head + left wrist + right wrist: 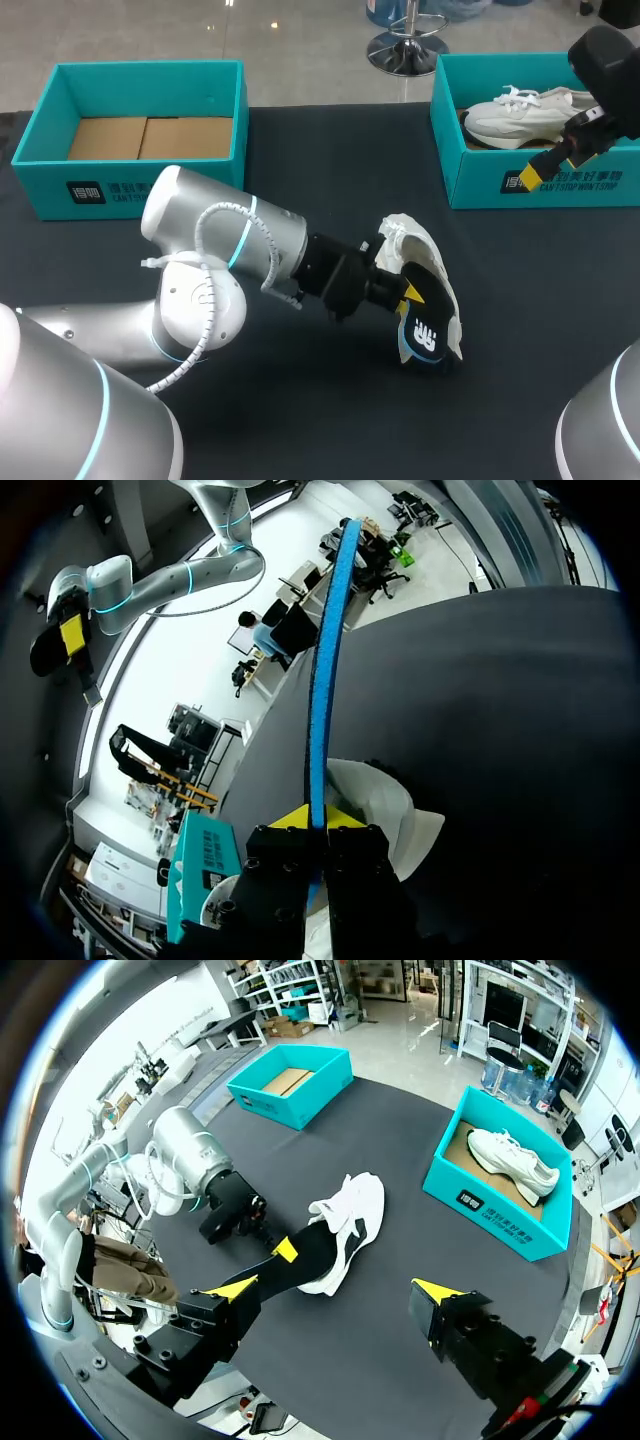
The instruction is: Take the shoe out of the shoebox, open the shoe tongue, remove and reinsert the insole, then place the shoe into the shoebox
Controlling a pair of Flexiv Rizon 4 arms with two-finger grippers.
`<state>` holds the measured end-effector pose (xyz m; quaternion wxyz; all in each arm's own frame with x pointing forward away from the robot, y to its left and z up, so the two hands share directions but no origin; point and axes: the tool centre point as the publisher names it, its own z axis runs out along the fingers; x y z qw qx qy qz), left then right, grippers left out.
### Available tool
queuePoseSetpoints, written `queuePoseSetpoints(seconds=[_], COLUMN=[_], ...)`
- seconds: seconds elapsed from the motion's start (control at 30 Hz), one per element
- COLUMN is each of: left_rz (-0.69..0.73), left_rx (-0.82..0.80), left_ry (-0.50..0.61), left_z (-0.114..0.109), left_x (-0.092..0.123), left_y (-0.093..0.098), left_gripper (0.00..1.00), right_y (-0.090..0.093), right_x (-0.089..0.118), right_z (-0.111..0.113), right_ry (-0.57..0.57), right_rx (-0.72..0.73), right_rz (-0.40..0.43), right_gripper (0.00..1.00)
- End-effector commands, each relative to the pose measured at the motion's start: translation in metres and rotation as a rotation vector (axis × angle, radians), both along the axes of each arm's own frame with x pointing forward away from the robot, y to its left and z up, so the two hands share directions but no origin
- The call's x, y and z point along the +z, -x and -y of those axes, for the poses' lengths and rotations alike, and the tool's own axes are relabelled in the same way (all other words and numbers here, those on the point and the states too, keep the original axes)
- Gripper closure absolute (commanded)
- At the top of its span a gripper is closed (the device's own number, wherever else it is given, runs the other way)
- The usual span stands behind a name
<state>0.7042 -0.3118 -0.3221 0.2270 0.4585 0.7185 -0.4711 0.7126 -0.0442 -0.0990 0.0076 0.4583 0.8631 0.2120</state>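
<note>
Fingers (292, 820) of the left gripper (410, 292) are closed tight on the insole (425, 338). In the left wrist view the two yellow tips stand almost together, and the thin blue edge of the insole is pinched between them and runs straight ahead, away from the gripper. The left arm (220, 235) comes in from the near left and lies low over the table (320, 420). Its wrist points to the right, toward the shoe (405, 240).

This white shoe lies on the table right of the middle, with one end toward the far side and the other toward the near side. The insole is dark, with a white mark and a blue border. It lies over the near part of the shoe, just ahead of the left fingers. I cannot tell if some part of it is inside the shoe. In the left wrist view the white shoe shows directly under the fingers and beside them.

The right gripper (335, 1295) is wide open and holds nothing. It touches nothing. The right arm (610, 60) comes in from the far right and is held high, with its gripper above the front wall of the right box (480, 185). The shoe and insole are well apart from it, lower down on the table.

A second shoe (515, 115), also white, lies inside the right box. The left box (40, 170) stands at the far left and shows only its cardboard bottom.
</note>
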Motion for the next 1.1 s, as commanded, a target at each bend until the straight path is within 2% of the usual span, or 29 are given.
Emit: queuePoseSetpoints(seconds=[0.03, 0.07, 0.1, 0.2, 0.5, 0.6, 0.7, 0.77, 0.83, 0.87, 0.9, 0.93, 1.1], left_rz=[0.004, 0.006, 0.007, 0.016, 0.032, 0.032, 0.030, 0.027, 0.026, 0.026, 0.026, 0.032, 0.038], left_rx=[-0.008, -0.011, -0.016, -0.021, -0.028, -0.031, -0.033, -0.036, -0.037, -0.038, -0.039, -0.043, -0.033], left_ry=[-0.003, -0.002, 0.002, 0.004, 0.010, 0.013, 0.016, 0.017, 0.018, 0.018, 0.016, 0.008, -0.011], left_z=[0.001, -0.001, -0.002, -0.005, -0.008, -0.004, 0.000, 0.002, 0.003, 0.004, 0.004, 0.004, 0.006], left_x=[0.002, 0.004, 0.005, 0.006, 0.009, 0.009, 0.009, 0.009, 0.009, 0.009, 0.008, 0.007, 0.000], left_y=[-0.002, -0.001, -0.001, 0.000, 0.003, 0.005, 0.006, 0.007, 0.007, 0.007, 0.006, 0.006, -0.001], left_gripper=[0.51, 0.21, 0.07, 0.00, 0.02, 0.13, 0.34, 0.54, 0.60, 0.66, 0.81, 1.00, 1.00], right_y=[-0.003, -0.003, -0.003, -0.003, -0.003, -0.003, -0.003, -0.003, -0.003, -0.003, -0.003, -0.003, -0.003], right_x=[0.000, 0.000, 0.000, 0.000, 0.000, 0.000, 0.000, 0.000, 0.000, 0.000, 0.000, 0.000, 0.000], right_z=[-0.001, -0.001, -0.001, -0.001, -0.001, -0.001, -0.001, -0.001, -0.001, -0.001, -0.001, -0.001, -0.001], right_ry=[0.003, 0.003, 0.003, 0.003, 0.003, 0.003, 0.003, 0.003, 0.003, 0.003, 0.003, 0.003, 0.003], right_rx=[0.000, 0.000, 0.000, 0.000, 0.000, 0.000, 0.000, 0.000, 0.000, 0.000, 0.000, 0.000, 0.000], right_rz=[-0.005, -0.005, -0.005, -0.005, -0.005, -0.005, -0.005, -0.005, -0.005, -0.005, -0.005, -0.005, -0.005], right_gripper=[0.00, 0.00, 0.00, 0.00, 0.00, 0.00, 0.00, 0.00, 0.00, 0.00, 0.00, 0.00, 0.00])
